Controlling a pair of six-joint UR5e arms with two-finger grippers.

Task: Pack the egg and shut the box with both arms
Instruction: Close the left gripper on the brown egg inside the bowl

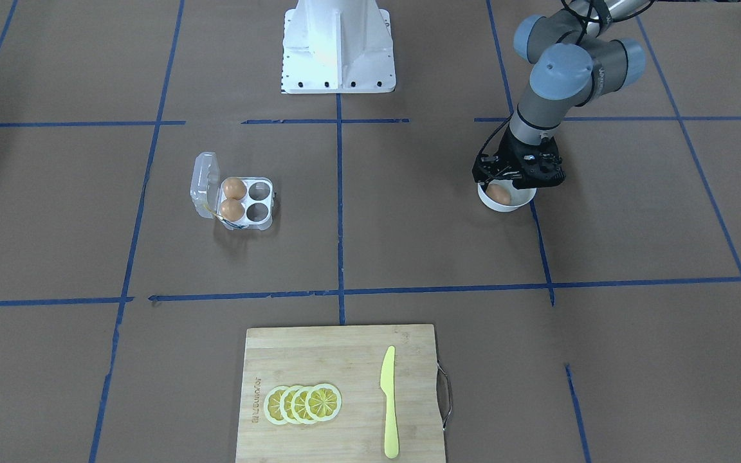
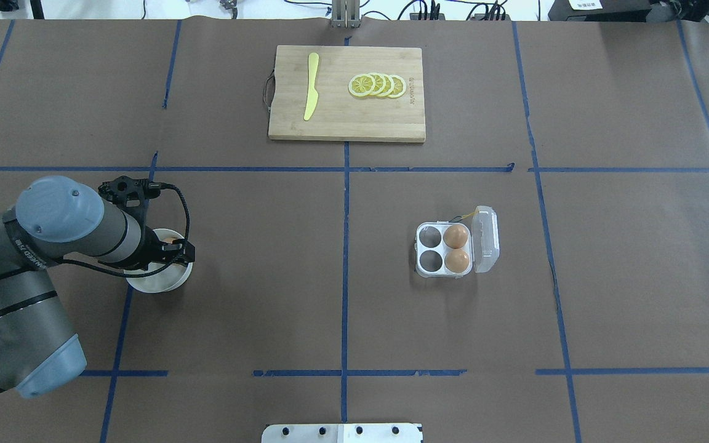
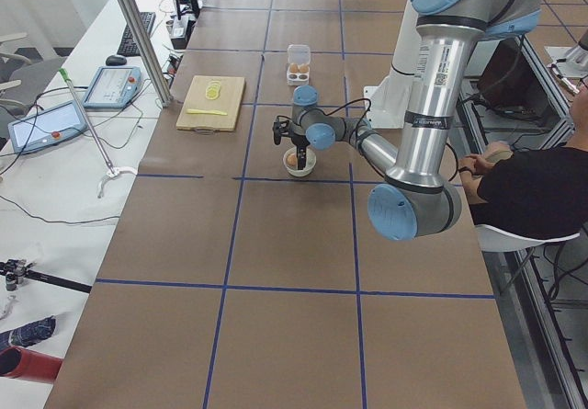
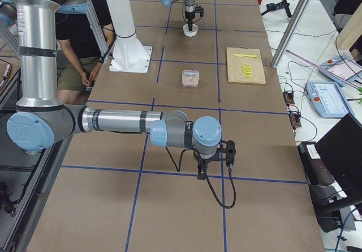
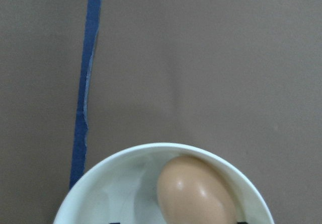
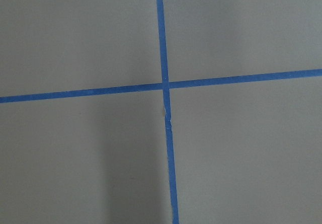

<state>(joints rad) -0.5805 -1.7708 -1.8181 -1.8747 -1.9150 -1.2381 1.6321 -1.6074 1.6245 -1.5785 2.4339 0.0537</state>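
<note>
Though low inside the bowl rim, left gripper agape around egg; right gripper: state indiscernible.

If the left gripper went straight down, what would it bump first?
Most likely the egg lying in the white bowl right under the left gripper; its height above it is unclear.

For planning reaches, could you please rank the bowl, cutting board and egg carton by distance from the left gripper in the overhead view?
1. bowl, right under the left gripper.
2. cutting board, far centre.
3. egg carton, right half.
</note>
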